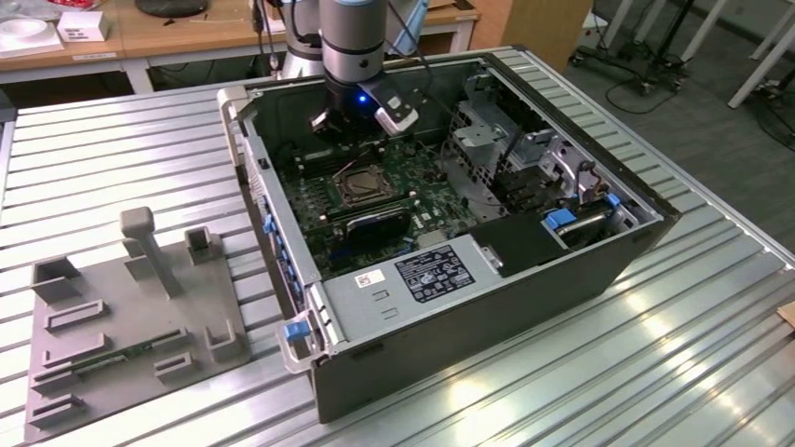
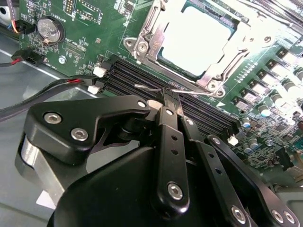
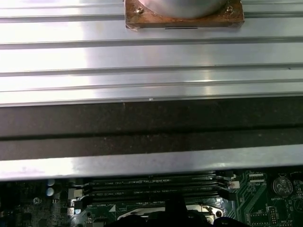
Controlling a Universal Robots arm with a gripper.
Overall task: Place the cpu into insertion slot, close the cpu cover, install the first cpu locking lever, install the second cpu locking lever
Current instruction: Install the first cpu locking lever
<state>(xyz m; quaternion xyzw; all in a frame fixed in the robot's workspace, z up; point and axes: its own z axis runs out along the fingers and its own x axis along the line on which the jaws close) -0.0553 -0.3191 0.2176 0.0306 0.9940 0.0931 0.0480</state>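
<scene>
The tool (image 2: 166,97) is seen closed narrow at the thin lever (image 2: 143,87), judged stiff, springy and slippery; best gripped near its end.

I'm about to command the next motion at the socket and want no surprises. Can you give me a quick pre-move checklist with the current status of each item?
1. cpu lying flat, pale face showing through the frame window: ok.
2. cpu cover down over the chip: ok.
3. gripper shut on the thin wire locking lever, beside the memory slots: ok.
4. That lever hooked under its catch: cannot tell.
5. Other lever latched: cannot tell.
6. Black cables apart from the gripper's tip: ok.
</scene>
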